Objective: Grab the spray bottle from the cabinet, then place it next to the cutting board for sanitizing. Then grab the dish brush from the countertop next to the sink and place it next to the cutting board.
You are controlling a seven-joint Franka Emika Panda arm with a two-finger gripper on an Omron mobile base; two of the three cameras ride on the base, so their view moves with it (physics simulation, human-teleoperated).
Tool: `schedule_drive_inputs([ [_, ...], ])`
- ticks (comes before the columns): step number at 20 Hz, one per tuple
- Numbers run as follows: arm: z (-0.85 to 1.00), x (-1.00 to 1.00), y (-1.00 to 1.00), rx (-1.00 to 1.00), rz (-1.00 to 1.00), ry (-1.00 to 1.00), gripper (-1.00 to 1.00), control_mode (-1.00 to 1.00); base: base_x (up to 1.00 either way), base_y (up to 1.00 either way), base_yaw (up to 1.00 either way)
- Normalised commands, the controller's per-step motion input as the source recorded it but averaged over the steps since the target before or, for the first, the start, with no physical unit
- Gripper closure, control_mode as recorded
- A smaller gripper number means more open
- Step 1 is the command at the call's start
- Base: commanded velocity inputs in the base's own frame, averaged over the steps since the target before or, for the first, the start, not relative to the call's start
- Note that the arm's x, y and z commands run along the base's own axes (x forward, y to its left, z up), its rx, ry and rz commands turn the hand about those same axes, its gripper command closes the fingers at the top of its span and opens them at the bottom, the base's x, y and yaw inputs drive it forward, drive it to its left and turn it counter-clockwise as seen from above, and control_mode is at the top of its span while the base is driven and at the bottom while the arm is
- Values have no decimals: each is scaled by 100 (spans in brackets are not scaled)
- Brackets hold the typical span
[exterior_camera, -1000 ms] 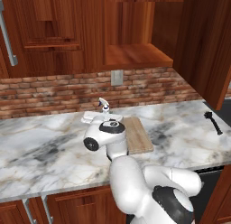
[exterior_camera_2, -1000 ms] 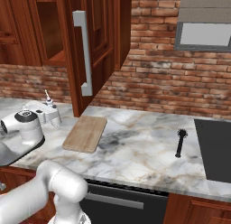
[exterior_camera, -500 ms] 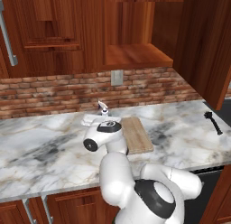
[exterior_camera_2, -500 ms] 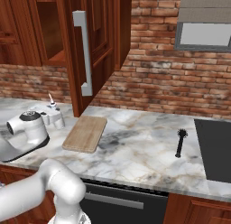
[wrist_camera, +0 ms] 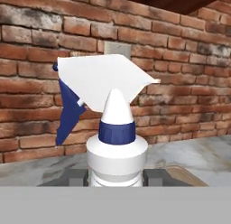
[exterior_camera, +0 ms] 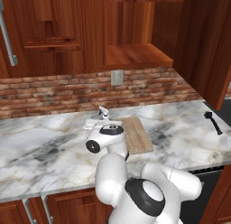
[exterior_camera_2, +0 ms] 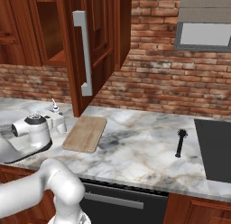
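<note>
My gripper (wrist_camera: 116, 178) is shut on the spray bottle (wrist_camera: 116, 128), a white bottle with a blue collar and a white-and-blue trigger; dark fingers (wrist_camera: 74, 177) sit on both sides of its body. In the left base view the spray bottle (exterior_camera: 103, 113) is upright just left of the cutting board (exterior_camera: 137, 135), low over the marble countertop (exterior_camera: 40, 146), with most of it hidden by the hand. The right base view shows the bottle (exterior_camera_2: 55, 108) left of the board (exterior_camera_2: 85, 133). The black dish brush (exterior_camera: 213, 122) (exterior_camera_2: 181, 142) lies far right on the countertop. The cabinet recess (exterior_camera: 137, 56) is above.
A brick backsplash with a wall outlet (exterior_camera: 117, 77) runs behind the counter. An open cabinet door with a long metal handle (exterior_camera_2: 85, 56) hangs above the board's far end. A dark rectangle (exterior_camera_2: 216, 151) is set into the counter right of the brush.
The hand has sunk a little with the spray bottle, bringing it lower over the countertop beside the board. The arm's elbow has swung. Board and brush have not moved.
</note>
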Motion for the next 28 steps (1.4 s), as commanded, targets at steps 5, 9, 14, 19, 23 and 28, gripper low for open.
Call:
schedule_drive_inputs([
  [5,-29,8,1,0,0,9,100,-100,0,0,0],
  [9,-28,7,0,0,0,10,100,-100,0,0,0],
  [14,-32,6,0,0,0,8,-100,-100,0,0,0],
  [19,-8,-16,0,0,0,0,-100,-100,0,0,0],
  [23,0,-12,0,0,0,0,-100,-100,0,0,0],
  [28,0,0,0,0,0,0,-100,-100,0,0,0],
])
